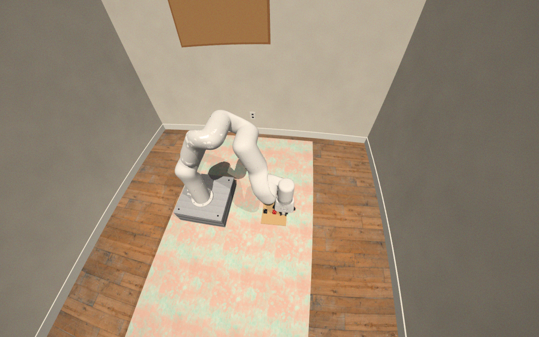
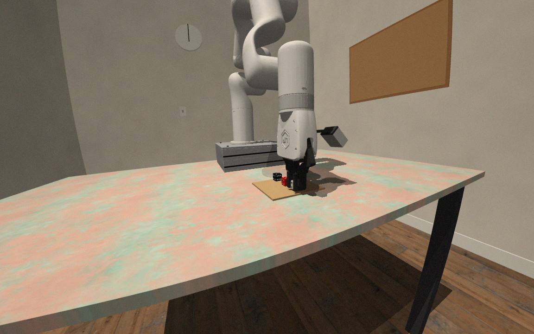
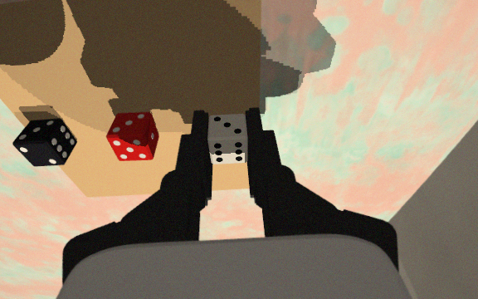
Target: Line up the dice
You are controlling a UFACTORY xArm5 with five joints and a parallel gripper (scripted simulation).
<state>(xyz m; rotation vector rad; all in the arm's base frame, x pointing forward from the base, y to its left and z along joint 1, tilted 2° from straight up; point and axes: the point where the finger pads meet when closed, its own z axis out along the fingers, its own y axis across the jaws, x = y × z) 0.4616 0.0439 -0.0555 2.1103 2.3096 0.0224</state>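
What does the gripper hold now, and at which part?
The gripper holds the white die, pinched on its two opposite side faces, over the mat.

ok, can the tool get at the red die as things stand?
Probably not yet: the tool is shut on the white die. The red die stands apart beside it, uncovered, so after release the way looks free.
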